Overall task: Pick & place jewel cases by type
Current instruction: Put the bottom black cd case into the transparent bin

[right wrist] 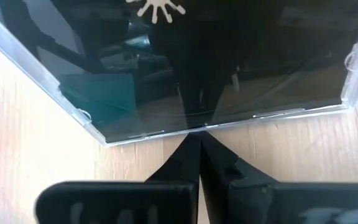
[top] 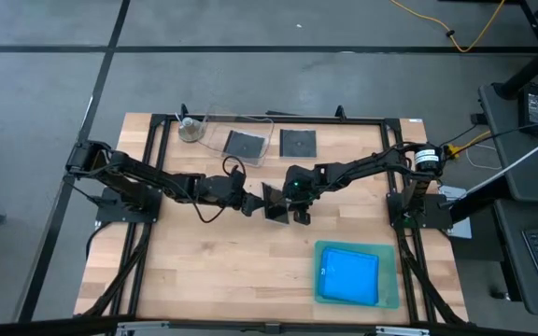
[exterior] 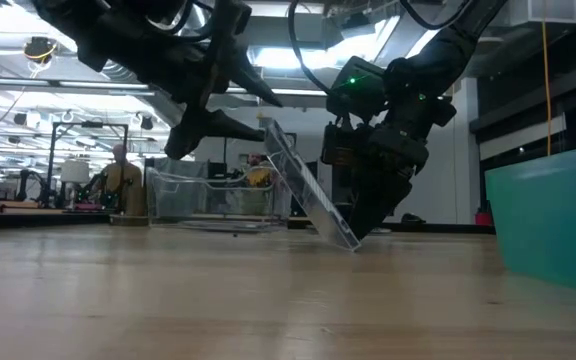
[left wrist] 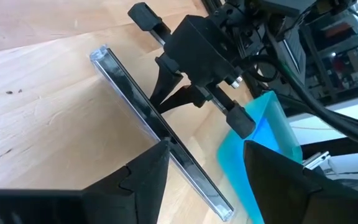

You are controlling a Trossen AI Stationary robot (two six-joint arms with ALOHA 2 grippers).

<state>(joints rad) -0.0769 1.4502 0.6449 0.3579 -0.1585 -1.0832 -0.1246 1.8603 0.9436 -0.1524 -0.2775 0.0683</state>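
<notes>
CD case [exterior: 308, 190] tilted on edge, white splat mark, no legible text

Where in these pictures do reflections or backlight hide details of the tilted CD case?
Right wrist view: the dark CD case mirrors the room and the gripper's silhouette, hiding its surface. Low view: bright ceiling lights behind leave both arms as dark shapes, but the case shows as pale, clear plastic. Left wrist view: evenly lit, the case's edge is clear.

Three dark square cases [top: 275, 200], one blue case [top: 348, 274], one tub [top: 236, 137].
</notes>
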